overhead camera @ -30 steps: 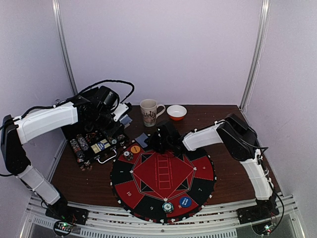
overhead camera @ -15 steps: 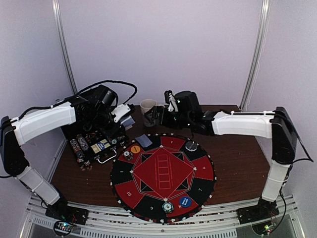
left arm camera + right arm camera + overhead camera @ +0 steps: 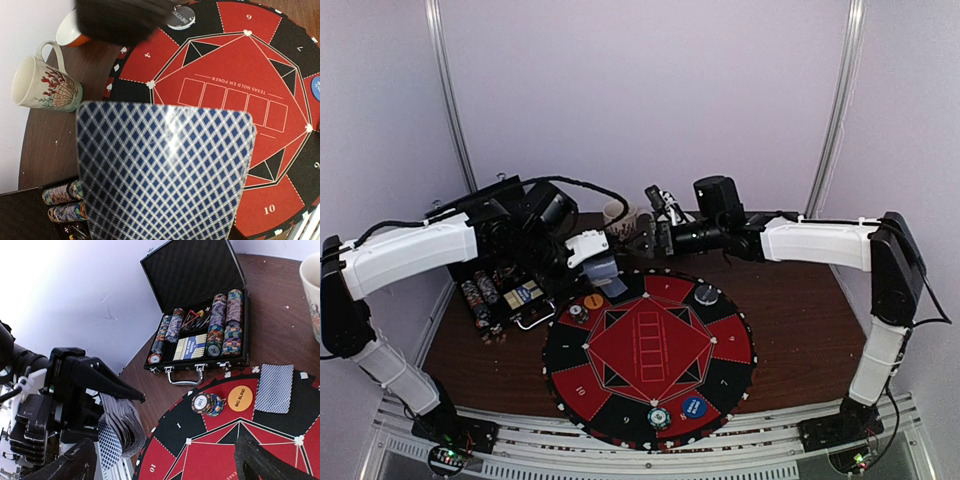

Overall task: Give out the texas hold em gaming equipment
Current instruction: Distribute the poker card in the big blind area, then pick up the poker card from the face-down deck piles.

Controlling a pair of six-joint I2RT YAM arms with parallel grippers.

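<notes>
Felt mat [image 3: 650, 350] in red and black is covering the middle of the desk [image 3: 790, 330], with an open black case [image 3: 200, 305] of chips sitting off its far-left edge. Left fingers [image 3: 105, 380] are clamping a deck of cards [image 3: 120, 427] over the mat's far-left rim. Right fingers [image 3: 260, 460] are hanging wide apart, holding nothing, near the mug [image 3: 42, 85]. One card [image 3: 274, 388], a small chip stack [image 3: 207, 403] and an orange disc [image 3: 240, 398] are lying on the mat.

LIGHT: soft and even, no clear source, you get only faint shadows on the table [image 3: 800, 300] | GLARE: the wall [image 3: 60, 290] burns out white in your right wrist view | BLUR: the card [image 3: 165, 170] filling your left wrist lens is soft, with a pale sheen | FOCUS: the dark shape [image 3: 125, 20] above it is smeared
</notes>
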